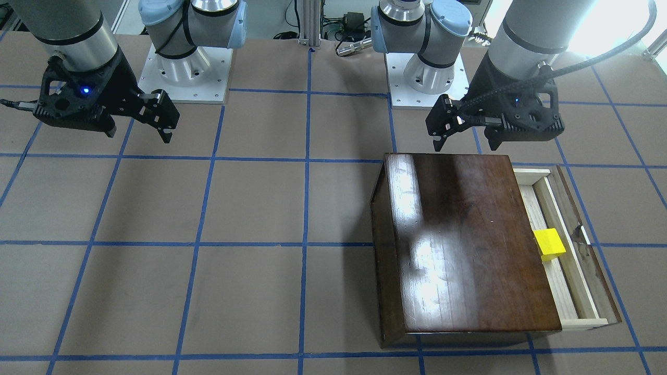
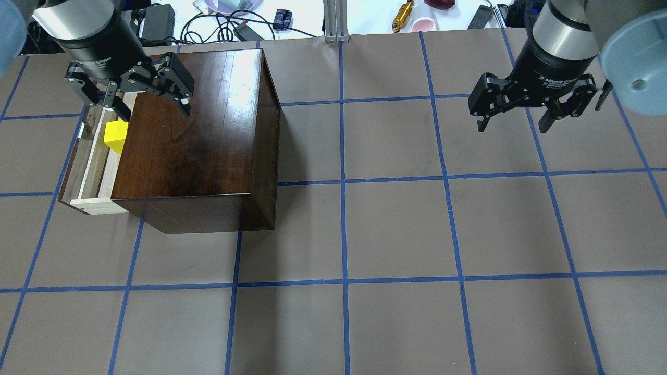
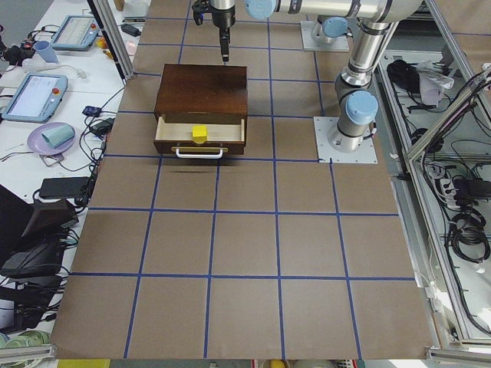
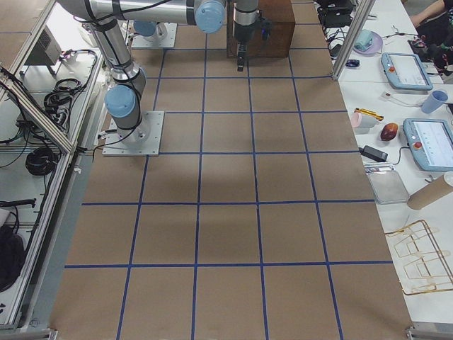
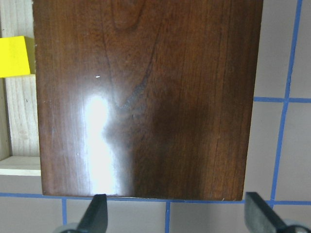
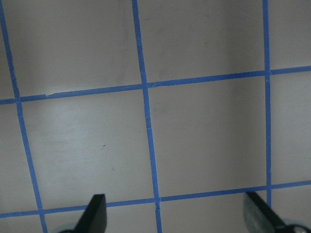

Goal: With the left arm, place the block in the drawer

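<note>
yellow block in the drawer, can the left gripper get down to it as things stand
Probably yes: the drawer is pulled out, the block lies uncovered, and the open left gripper hangs nearby. The box edge may crowd one finger.

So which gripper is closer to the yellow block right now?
Left. The left gripper hangs open over the wooden box, next to the block lying in the pulled-out drawer; the right gripper, also open, is far off across the table.
</note>
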Tool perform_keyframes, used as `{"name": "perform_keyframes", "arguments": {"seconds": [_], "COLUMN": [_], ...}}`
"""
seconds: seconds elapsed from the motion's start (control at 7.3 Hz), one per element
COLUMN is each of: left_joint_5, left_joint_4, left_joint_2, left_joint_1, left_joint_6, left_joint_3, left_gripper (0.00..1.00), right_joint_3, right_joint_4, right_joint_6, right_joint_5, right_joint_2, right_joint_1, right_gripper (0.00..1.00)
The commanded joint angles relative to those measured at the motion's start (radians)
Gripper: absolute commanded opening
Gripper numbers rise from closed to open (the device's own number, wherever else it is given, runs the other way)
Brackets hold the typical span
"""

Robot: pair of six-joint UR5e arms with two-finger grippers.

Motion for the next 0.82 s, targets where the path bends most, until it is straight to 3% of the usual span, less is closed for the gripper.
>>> {"name": "perform_keyframes", "arguments": {"seconds": [0.0, 0.69], "left_joint_5": [0.002, 0.002], "left_joint_4": [0.02, 0.02], "left_joint_2": [-0.009, 0.001], "left_joint_1": [-0.004, -0.004], "left_joint_6": [-0.001, -0.001], "left_joint_3": [0.0, 0.002], "left_gripper": [1.0, 1.0], "right_joint_3": [0.0, 0.0], "right_joint_4": [0.0, 0.0], "right_joint_6": [0.0, 0.0], "right_joint_5": [0.0, 0.0], "right_joint_2": [0.0, 0.0], "right_joint_1": [0.0, 0.0], "right_gripper": [1.0, 1.0]}}
